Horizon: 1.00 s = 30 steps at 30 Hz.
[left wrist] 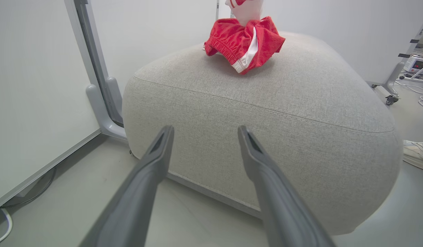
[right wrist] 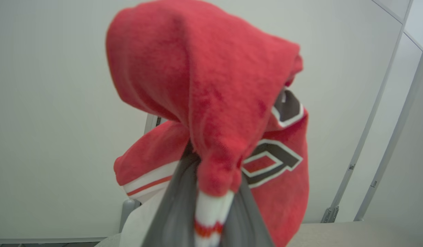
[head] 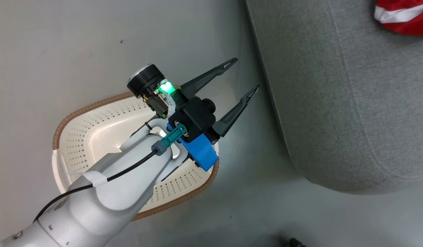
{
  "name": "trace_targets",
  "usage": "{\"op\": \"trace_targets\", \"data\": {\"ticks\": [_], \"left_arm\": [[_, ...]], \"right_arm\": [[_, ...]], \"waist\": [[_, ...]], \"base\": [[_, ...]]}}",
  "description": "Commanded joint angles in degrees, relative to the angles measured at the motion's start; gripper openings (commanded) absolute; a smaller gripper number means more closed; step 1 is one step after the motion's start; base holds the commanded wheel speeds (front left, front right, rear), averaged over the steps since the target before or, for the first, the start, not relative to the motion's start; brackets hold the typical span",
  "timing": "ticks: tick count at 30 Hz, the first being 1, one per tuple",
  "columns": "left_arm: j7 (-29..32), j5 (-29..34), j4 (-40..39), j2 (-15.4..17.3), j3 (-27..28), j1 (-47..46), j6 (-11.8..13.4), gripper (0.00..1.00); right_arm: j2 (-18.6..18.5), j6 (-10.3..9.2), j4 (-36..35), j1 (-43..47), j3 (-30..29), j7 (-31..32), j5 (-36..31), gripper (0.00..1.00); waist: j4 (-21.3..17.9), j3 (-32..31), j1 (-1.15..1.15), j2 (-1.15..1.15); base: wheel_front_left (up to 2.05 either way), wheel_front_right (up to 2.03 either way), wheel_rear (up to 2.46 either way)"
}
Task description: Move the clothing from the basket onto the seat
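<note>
My left gripper (head: pixel 246 73) is open and holds nothing. It hovers over the cream basket (head: pixel 81 110) with its fingers pointing at the grey seat (head: pixel 335 103). The visible part of the basket holds no cloth; my forearm covers the rest. In the left wrist view the open fingers (left wrist: pixel 156 154) face the seat's side (left wrist: pixel 266 113). Crumpled red shorts with a white stripe (left wrist: pixel 245 43) lie on top of the seat, and they show again in the corner of the head view (head: pixel 403 17). My right gripper (right wrist: pixel 211 178) is shut on a red garment with a dark-and-white emblem (right wrist: pixel 214 85), which hangs over its fingers.
A white and red cloth (left wrist: pixel 244 8) hangs just above the shorts. A grey frame post with a curved foot (left wrist: pixel 101 99) stands left of the seat against white wall panels. To the right are a caster (left wrist: pixel 389 100), a device with a display (left wrist: pixel 417 63), cables and a pale shoe (left wrist: pixel 417 154).
</note>
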Motion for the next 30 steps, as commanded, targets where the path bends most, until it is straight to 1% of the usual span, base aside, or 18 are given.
{"op": "trace_targets", "data": {"ticks": [1, 5, 9, 13, 16, 19, 20, 21, 22, 26, 30], "left_arm": [[0.07, 0.36, -0.23, 0.50, -0.08, -1.32, -0.15, 1.00], [-0.09, 0.71, -0.41, 0.33, -0.63, -2.11, -0.23, 1.00], [-0.32, 0.56, -0.48, 0.15, -0.88, -2.52, -0.25, 1.00], [-0.50, 0.37, -0.18, 0.25, -0.89, -2.87, -0.14, 1.00], [-0.63, 0.20, -0.01, 0.31, -0.81, -3.26, -0.06, 1.00], [-0.79, 0.02, 0.15, 0.24, -0.87, -3.30, 0.07, 1.00], [-0.82, -0.08, 0.26, 0.18, -0.89, -3.19, 0.17, 1.00], [-0.90, -0.16, 0.40, 0.11, -0.89, -2.99, 0.25, 1.00], [-0.94, -0.22, 0.53, -0.04, -0.91, -2.71, 0.38, 1.00], [-1.45, -0.74, 0.92, -0.88, -0.81, -1.44, 0.73, 1.00], [-1.95, -1.44, 1.41, -1.47, -0.10, 0.08, 1.21, 1.00]], "right_arm": [[-0.93, 0.01, 1.89, -0.31, -0.48, -0.04, 0.43, 0.00], [-1.66, 0.01, 8.30, 1.77, -1.14, -0.03, 1.93, 0.00], [-1.07, 0.01, 14.17, 3.00, -1.77, -0.04, 4.23, 0.00], [-0.61, 0.01, 20.64, 3.12, -0.30, -0.04, 5.50, 0.00], [-0.53, 0.02, 23.76, 2.19, 1.45, -0.03, 5.91, 0.00], [-0.44, 0.02, 24.82, 1.03, 2.39, -0.04, 6.13, 0.00], [-0.44, 0.02, 24.97, 0.88, 2.84, -0.03, 5.90, 0.23], [-0.30, 0.01, 25.33, 0.69, 2.86, -0.04, 5.90, 0.49], [-0.14, 0.01, 25.73, 0.59, 2.85, -0.03, 6.16, 1.00], [-0.88, 0.01, 25.96, 2.41, 2.53, -0.04, 4.72, 1.00], [0.51, 0.01, 23.28, 6.42, 1.78, -0.03, 3.17, 1.00]], "waist": [[0.29, 2.08, -0.01, 0.00], [0.98, 3.44, -0.01, 0.00], [1.56, 4.10, -0.01, 0.00], [2.02, 4.51, -0.01, 0.00], [2.33, 4.60, -0.01, 0.00], [2.55, 4.32, -0.01, 0.00], [2.59, 4.07, -0.01, 0.00], [2.60, 3.73, -0.01, 0.00], [2.62, 3.32, -0.01, 0.00], [2.91, 1.00, -0.01, 0.00], [2.99, -1.98, -0.01, 0.00]], "base": [[0.00, 0.00, 0.00], [0.00, 0.00, 0.00], [0.00, 0.00, 0.00], [0.00, 0.00, 0.00], [0.00, 0.00, 0.00], [0.00, 0.00, 0.00], [0.00, 0.00, 0.00], [0.00, 0.00, 0.00], [0.00, 0.00, 0.00], [0.00, 0.00, 0.00], [0.00, 0.00, 0.00]]}}
